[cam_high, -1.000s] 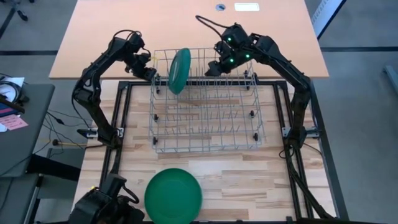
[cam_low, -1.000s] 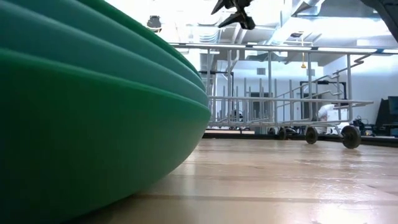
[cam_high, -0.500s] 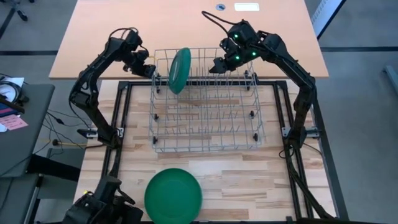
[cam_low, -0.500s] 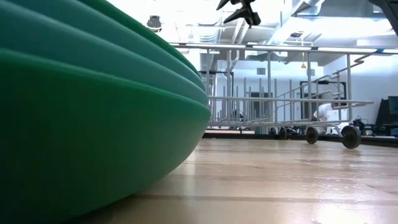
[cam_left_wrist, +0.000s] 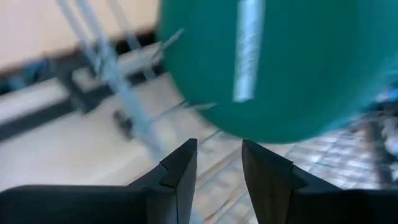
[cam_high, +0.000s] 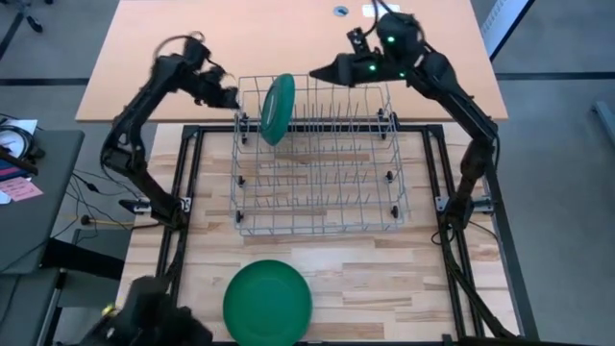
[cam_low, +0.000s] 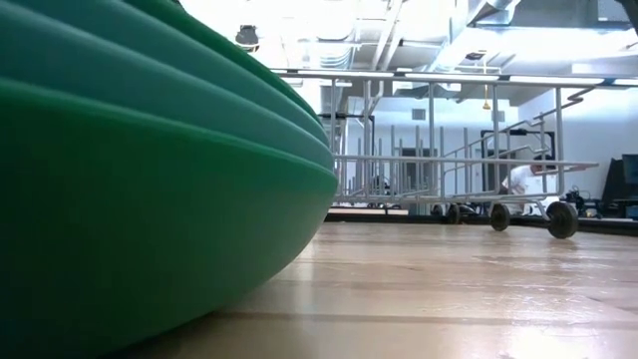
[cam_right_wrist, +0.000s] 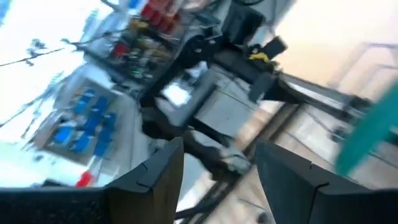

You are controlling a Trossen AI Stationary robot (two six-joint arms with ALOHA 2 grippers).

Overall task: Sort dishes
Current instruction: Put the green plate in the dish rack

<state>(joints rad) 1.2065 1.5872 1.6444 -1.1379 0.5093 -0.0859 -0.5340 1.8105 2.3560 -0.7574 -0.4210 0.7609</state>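
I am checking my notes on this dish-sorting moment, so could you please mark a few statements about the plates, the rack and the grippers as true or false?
1. A round teal plastic plate stands on edge in the wire dish rack. True.
2. A round green plastic plate lies flat on the wooden table, outside the rack. True.
3. The left gripper is clamped on the teal plate. False: its fingers are apart and hold nothing, beside the rack.
4. The right gripper carries a plate. False: it is open and empty, above the rack's far edge.
5. The rack holds three plates. False: only the teal one.
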